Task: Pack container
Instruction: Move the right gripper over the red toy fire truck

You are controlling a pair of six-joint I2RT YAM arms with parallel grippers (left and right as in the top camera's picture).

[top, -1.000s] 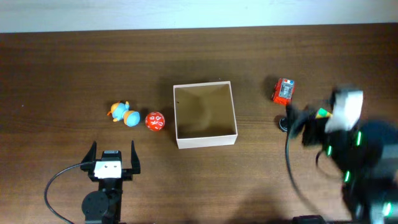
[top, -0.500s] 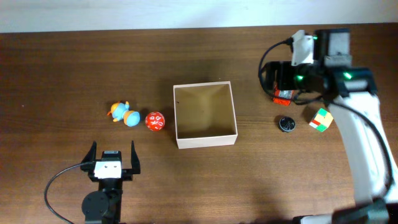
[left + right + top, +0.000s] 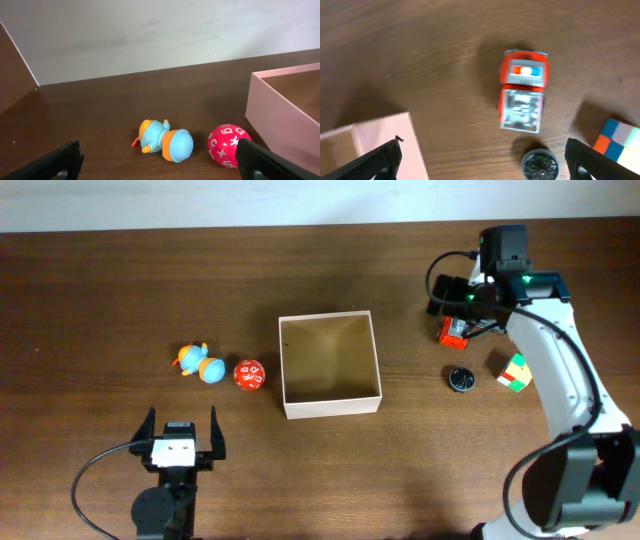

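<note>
The right arm runs up the right side of the surface (image 3: 100, 300) from the near right corner, elbow bent, wrist with green lights near the far edge. The right hand (image 3: 482, 161) is turned down over the red toy car (image 3: 522, 92). The left arm is parked low at the near edge, with the left hand (image 3: 160, 162) level with the surface and facing the far edge. The container (image 3: 330, 365) sits mid-surface: square, white walls, tan-brown cardboard inside, open top, nothing in it. All toys lie outside it on the surface. To its left, a red ball with white letters (image 3: 249, 374) sits just beside the container, not touching it. A blue-and-orange duck toy (image 3: 197, 363) lies on its side just left of the ball, small gap between them. To the container's right and well apart from it is the toy car, with a black round disc (image 3: 461, 379) near it on the near side and a multicolour cube (image 3: 515, 372) just right of the disc. The right hand's fingers are spread wide, tips at the two lower corners of the wrist view. The car lies ahead between them and nothing is gripped; the tips are well above the surface. The left hand's fingers are wide apart too, holding nothing, with duck and ball ahead of it and clear of both fingers.
</note>
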